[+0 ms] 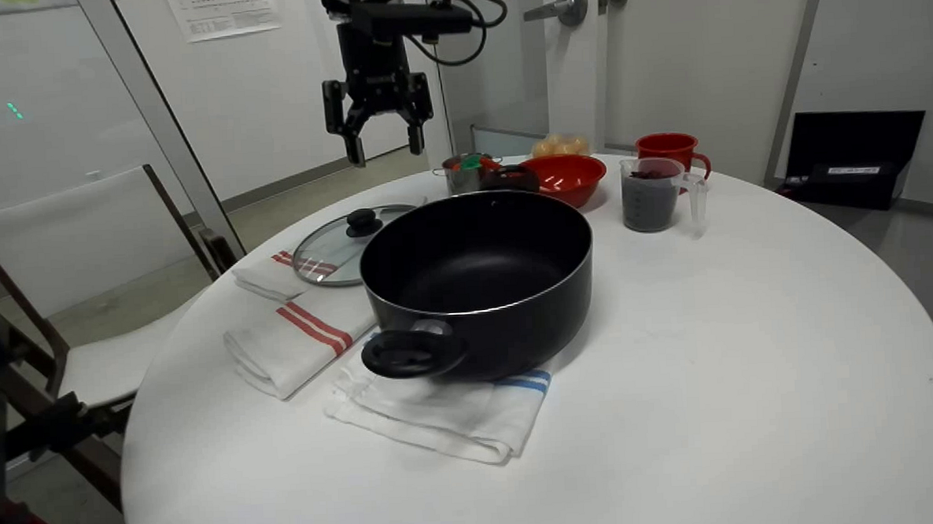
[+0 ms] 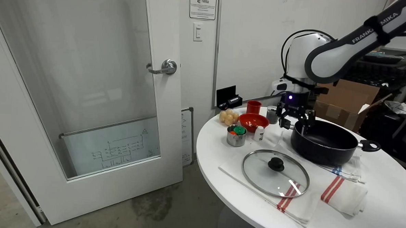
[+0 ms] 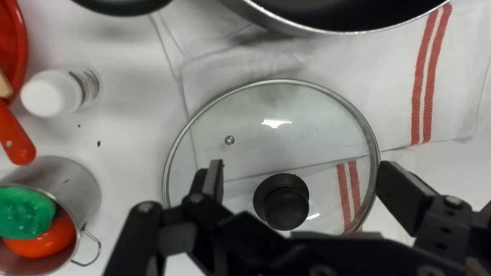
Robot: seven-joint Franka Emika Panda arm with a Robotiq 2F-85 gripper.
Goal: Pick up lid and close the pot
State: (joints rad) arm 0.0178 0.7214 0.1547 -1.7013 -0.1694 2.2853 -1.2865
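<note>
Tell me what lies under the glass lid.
Under the lid, part of a white cloth with red stripes shows through the glass. Whatever sits directly beneath the black knob is covered and cannot be seen.

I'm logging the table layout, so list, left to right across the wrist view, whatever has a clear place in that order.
Red bowl → white bottle → glass lid → upper pair of red cloth stripes.

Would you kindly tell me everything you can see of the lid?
The lid is round and transparent, apparently glass, with a thin metallic rim, a black centre knob and a small ringed spot, perhaps a vent. Light glints off it. It lies knob up on red-striped white towels that show through it, beside the pot but apart. The open hand is above, not touching.
</note>
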